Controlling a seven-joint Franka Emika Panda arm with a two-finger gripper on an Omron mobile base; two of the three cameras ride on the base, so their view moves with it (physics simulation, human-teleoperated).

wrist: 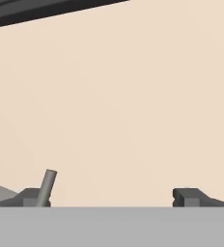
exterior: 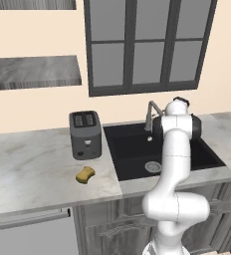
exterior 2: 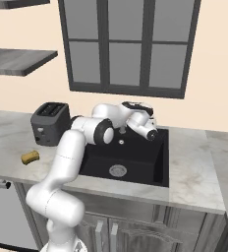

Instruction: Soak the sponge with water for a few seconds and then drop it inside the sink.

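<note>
The yellow-orange sponge (exterior: 85, 175) (exterior 2: 30, 157) lies on the marble counter, left of the sink and in front of the toaster. The black sink (exterior: 132, 144) (exterior 2: 140, 157) has a round silver drain (exterior: 153, 167) and a grey gooseneck faucet (exterior: 150, 113) at its back edge. No water runs from the faucet. My gripper (exterior 2: 152, 132) (wrist: 111, 198) hangs over the back of the sink near the faucet, far from the sponge and facing the beige wall. Its fingertips (wrist: 36, 198) stand wide apart, open and holding nothing. A grey faucet rod (wrist: 47, 185) rises by the left fingertip.
A dark grey toaster (exterior: 85, 134) (exterior 2: 49, 123) stands on the counter left of the sink. A dark-framed window (exterior: 145, 45) sits above the sink, and grey wall shelves (exterior: 33, 72) hang to the left. Marble counter (exterior: 28, 169) spreads to either side of the basin.
</note>
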